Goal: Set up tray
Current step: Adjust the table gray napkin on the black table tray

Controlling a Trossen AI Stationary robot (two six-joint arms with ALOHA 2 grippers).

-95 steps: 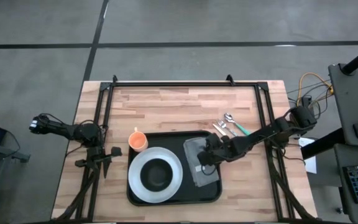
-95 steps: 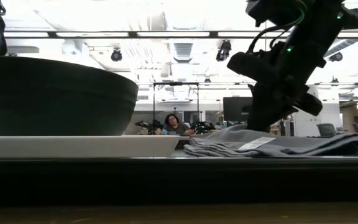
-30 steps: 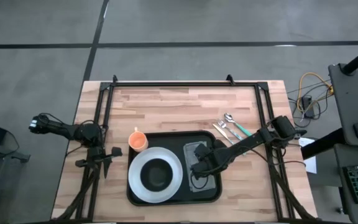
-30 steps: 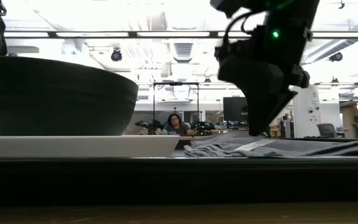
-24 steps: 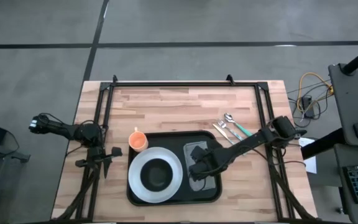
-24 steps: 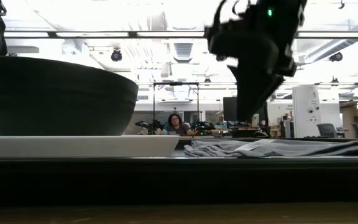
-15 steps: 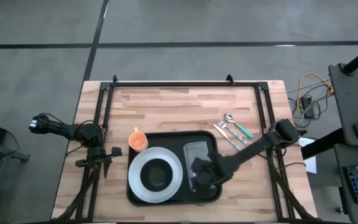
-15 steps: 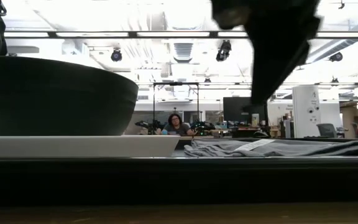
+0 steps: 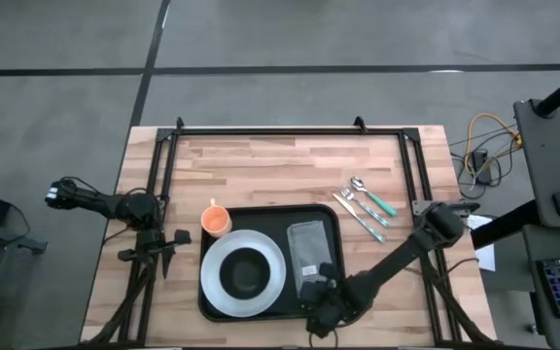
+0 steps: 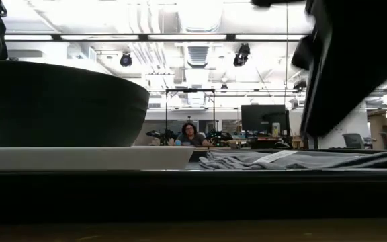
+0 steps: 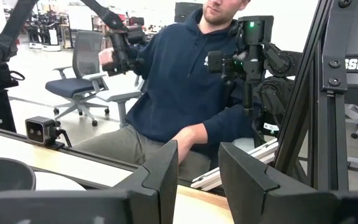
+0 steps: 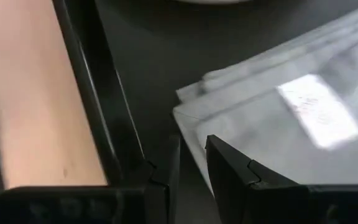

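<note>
Tray (image 9: pixel 270 301) rim | under right gripper (image 9: pixel 321 313) | jaws slightly parted, holding nothing

one tray (image 9: pixel 330 219), three utensils (image 9: pixel 363 205)

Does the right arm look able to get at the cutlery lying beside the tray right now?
Probably yes. The metal cutlery lies in the open on the wooden table, right of the black plastic tray, nothing over it. The right gripper hangs at the tray's front edge.
</note>
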